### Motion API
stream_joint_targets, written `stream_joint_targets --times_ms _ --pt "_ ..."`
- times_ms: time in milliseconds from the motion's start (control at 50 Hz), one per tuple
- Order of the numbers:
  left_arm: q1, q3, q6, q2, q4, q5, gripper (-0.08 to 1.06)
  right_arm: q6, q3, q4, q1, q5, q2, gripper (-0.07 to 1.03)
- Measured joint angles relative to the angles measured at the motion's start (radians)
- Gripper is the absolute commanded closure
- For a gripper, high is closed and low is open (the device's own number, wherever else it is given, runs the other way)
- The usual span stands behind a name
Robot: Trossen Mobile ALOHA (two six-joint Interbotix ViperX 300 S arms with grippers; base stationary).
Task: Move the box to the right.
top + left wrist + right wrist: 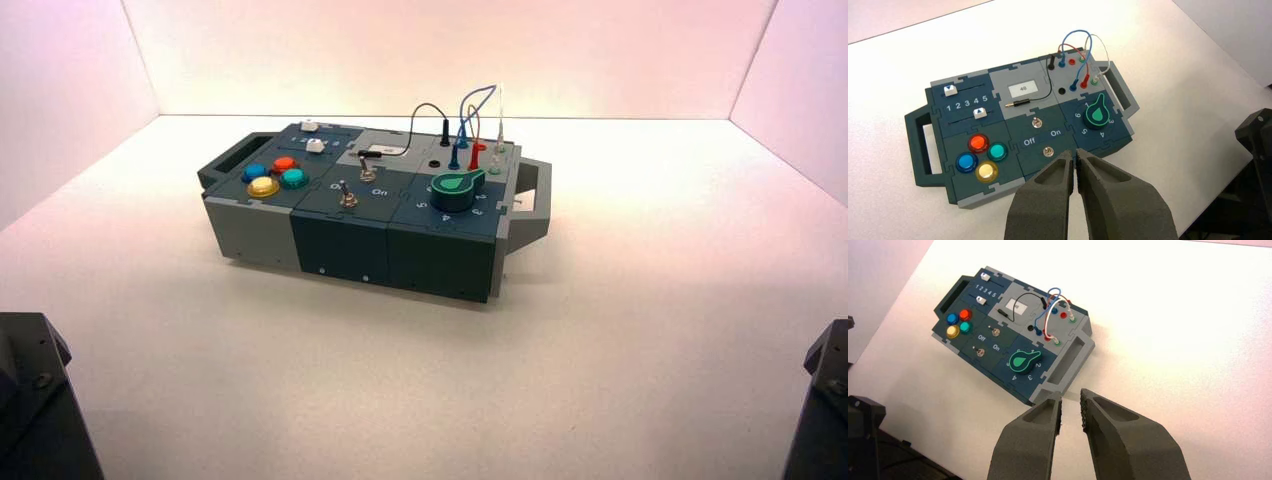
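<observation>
Box (345, 240) left of centre on surface (300, 400), untouched; rightward move apparently all to do. Left gripper (1074, 152) near side, fingers nearly together; right gripper (1071, 394) likewise near side, fingers apart.

We see matt, plastic-looking panels on the box (340, 235), glossy, translucent plastic on its coloured round buttons (979, 142), shiny metal on its toggle switches (1048, 151), and a smooth, pale surface with a soft sheen on the table (300, 380).
</observation>
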Motion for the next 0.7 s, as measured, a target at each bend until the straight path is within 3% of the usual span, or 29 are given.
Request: stream_joint_targets --times_ms 520,700 --pt "0.000 0.000 0.000 0.011 0.002 0.000 0.94 -0.003 0.000 0.000 0.000 0.000 0.002 0.73" --pt "0.012 0.000 -0.002 0.031 0.018 0.000 0.93 -0.002 -0.005 -0.002 0.000 0.014 0.011 0.65"
